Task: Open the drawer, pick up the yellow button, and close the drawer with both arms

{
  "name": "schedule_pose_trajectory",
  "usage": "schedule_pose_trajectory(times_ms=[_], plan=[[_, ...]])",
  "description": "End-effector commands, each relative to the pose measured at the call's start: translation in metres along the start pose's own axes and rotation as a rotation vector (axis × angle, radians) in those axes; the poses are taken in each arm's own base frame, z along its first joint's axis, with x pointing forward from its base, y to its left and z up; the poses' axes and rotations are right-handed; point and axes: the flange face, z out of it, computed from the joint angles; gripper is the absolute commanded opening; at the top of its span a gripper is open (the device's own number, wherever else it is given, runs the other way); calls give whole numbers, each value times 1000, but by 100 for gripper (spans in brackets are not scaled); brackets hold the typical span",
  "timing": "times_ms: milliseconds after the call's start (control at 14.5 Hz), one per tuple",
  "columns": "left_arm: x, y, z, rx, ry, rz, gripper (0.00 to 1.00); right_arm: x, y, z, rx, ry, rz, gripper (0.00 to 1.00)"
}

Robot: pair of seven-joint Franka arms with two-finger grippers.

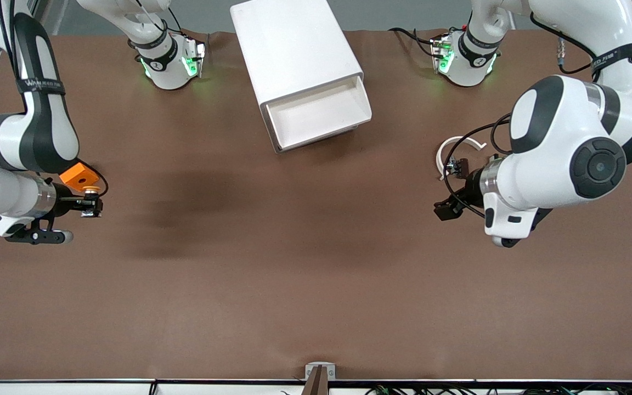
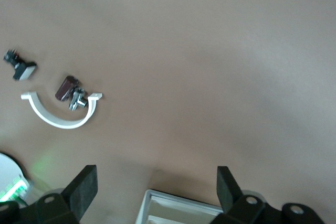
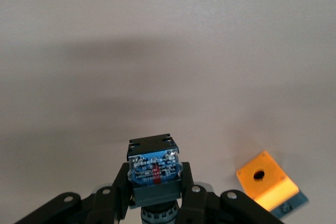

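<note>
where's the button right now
The button is clamped in the right hand, over the table at the right arm's end, just beside the orange square block.

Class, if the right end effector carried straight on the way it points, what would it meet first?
Most likely the bare table, with the button it is shut on leading. The right end effector has nothing else ahead; the orange block lies beside that line.

top drawer open; button gripped
</note>
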Motion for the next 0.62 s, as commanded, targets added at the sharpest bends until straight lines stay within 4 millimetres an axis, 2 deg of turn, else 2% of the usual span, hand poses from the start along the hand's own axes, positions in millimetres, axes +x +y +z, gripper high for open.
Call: schedule_pose_trajectory(times_ms=[0, 276, 415, 553], plan=[[-11, 5, 2, -2, 33, 130, 100, -21, 1, 26, -29, 41, -29, 28], [-33, 29, 29, -13, 30, 246, 100, -28, 20, 61, -60, 101, -27, 28], [-46, 42, 47, -13, 18, 285, 100, -36, 22, 84, -56, 109, -24, 28], [-68, 50, 66, 13, 11, 329, 100, -44, 25, 99, -51, 112, -10, 29]])
